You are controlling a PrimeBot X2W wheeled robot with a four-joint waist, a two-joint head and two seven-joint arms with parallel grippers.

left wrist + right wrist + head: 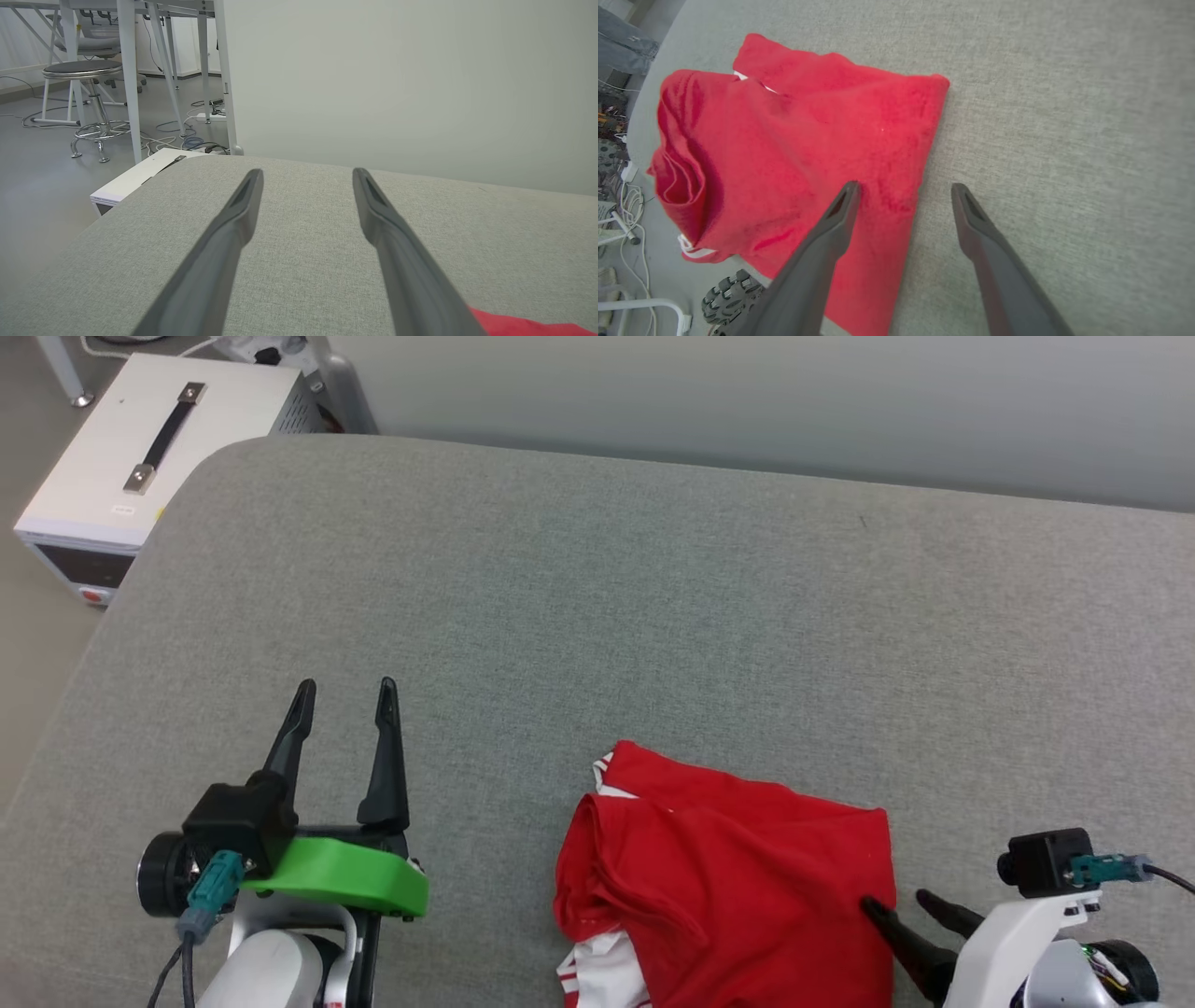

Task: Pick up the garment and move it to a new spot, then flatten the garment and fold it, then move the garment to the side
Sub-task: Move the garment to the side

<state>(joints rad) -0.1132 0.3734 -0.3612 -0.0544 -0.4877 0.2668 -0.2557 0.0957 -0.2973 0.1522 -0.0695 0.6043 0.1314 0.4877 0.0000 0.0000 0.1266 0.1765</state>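
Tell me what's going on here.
A two-armed robot is working on a red T-shirt, which lies loosely folded and a bit bunched near the front edge of a grey padded surface. The right gripper is open at the shirt's right edge, with one finger over the cloth and the other over the bare surface, gripping nothing. The left gripper is open over bare surface to the shirt's left, apart from it.

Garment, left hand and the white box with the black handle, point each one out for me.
garment (738,859), head view, on its red body.
left hand (346,685), head view, midway between its open fingertips.
white box (93,485), head view, on its flat top.
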